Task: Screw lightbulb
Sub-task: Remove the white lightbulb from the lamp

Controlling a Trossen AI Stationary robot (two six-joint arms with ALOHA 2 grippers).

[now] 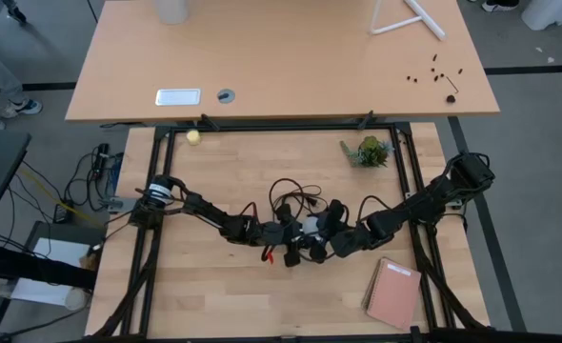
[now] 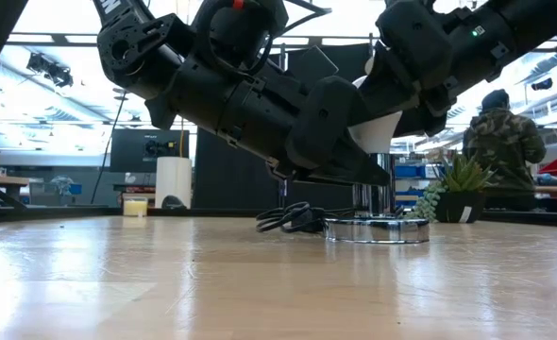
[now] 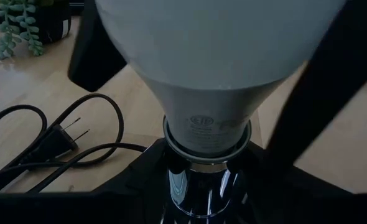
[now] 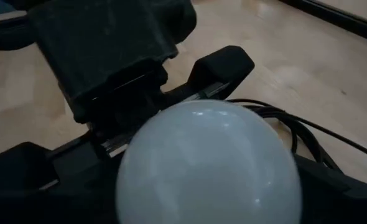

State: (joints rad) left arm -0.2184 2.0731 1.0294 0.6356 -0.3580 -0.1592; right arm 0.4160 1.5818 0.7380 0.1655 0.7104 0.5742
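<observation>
**Centrally placed: bulb upright over the socket, both grippers around it**

Centrally on the table (image 1: 214, 295), well away from every edge, the bulb (image 1: 309, 227) is found where the two arms meet. It is seated base-down in the socket (image 2: 378, 229), its long axis standing upright and its round end pointing up; in the left wrist view the grey neck of the bulb (image 3: 206, 134) is seen entering the chrome collar. In the low view only a white patch of the bulb (image 2: 377, 132) is visible between the arms.

The left gripper (image 1: 293, 233) is set at the socket collar below the bulb, its dark fingers (image 3: 317, 99) rising on either side of the glass; whether they press on anything cannot be told. The right gripper (image 1: 331, 229) is held over the dome of the bulb (image 4: 205, 165); whether its fingers are clenched on the glass or released cannot be told.

Open wood is left in front of the grippers and toward the left corner. The room behind is narrowed by the looped cord (image 1: 295, 195). A plant (image 1: 370, 151) is placed near the far right edge, a notebook (image 1: 392, 292) near the front right corner, and a small candle (image 1: 193, 137) at the far left edge. A person (image 2: 498, 142) is seen beyond the table.
</observation>
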